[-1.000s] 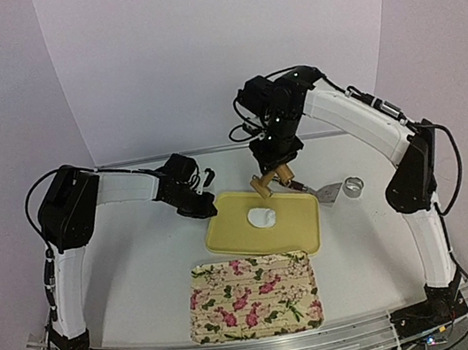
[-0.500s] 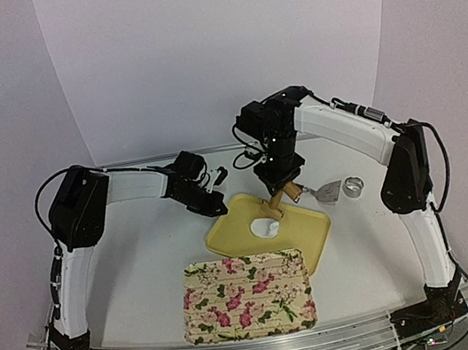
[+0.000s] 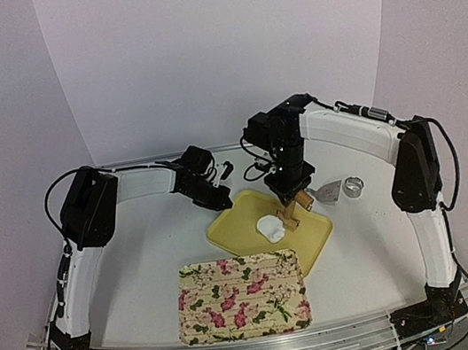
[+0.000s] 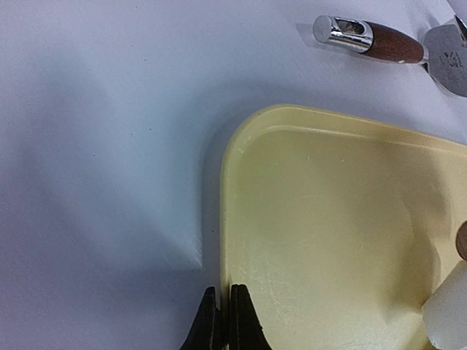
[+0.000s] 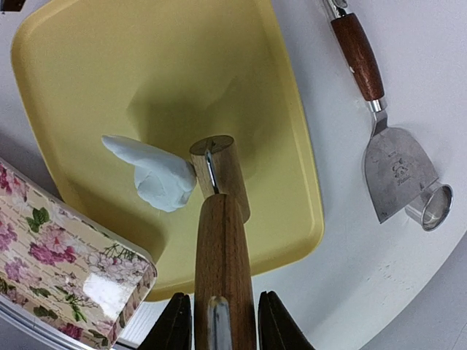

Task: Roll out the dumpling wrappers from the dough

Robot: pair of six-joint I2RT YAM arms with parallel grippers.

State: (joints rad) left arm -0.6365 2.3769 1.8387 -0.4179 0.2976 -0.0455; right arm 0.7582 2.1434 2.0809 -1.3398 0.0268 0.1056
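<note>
Wooden roller set against a crumpled dough lump near the middle of the yellow tray

The roller's handle is clamped between the fingers of the right gripper, and its barrel end touches the side of the lump; the left gripper is seen with its fingers pressed together at the tray's rim beside a corner, and whether the rim is nipped between them cannot be told; the lump is folded and thick, so no flat round wrapper is judged to be made yet; the barrel is best lifted onto the top of the lump and pressed down before any rolling, since a sideways push is likely to slide the dough toward the tray edge next to the floral tray; light passes outward from the middle are advised; the scraper and ring cutter lie on the table just off the tray's far-right edge.
</note>
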